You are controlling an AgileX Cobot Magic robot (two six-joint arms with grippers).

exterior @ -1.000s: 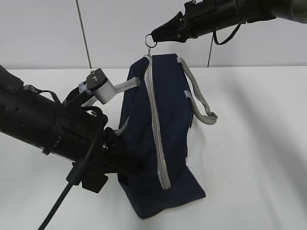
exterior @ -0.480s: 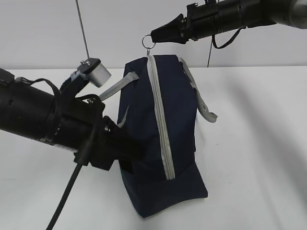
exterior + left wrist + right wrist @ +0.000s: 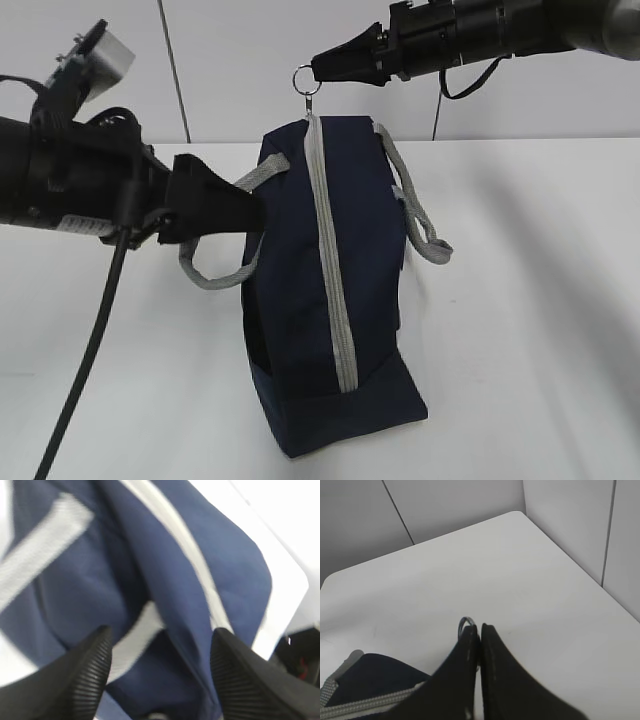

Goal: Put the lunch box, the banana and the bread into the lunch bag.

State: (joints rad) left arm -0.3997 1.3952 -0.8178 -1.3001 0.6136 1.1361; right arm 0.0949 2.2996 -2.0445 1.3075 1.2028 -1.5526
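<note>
On the left side, the left hand point(image 3: 250, 212) had moved up from low at the side of the lunch bag point(image 3: 330, 280) to its upper part in the last second, and the wrist camera block now stood higher, near the wall. In the left wrist view its fingers point(image 3: 75, 672) were spread wide apart with only blue fabric and a grey strap point(image 3: 37, 570) in front of them, so it held nothing; whether the tips touched the cloth, I could not tell. The bag stood upright on the white worktop point(image 3: 530, 330), nearer to the front edge than to the back edge, and it looked straighter than a moment before. Its grey zipper point(image 3: 330, 270) ran closed down the whole front. At the top right, the right hand point(image 3: 318, 68) was closed tight on the ring pull point(image 3: 305, 82), above the top of the bag. I judged that the closing was nearly done: the zipper had already been drawn shut up to the top. The lunch box, the banana and the bread were not visible in any view.
</note>
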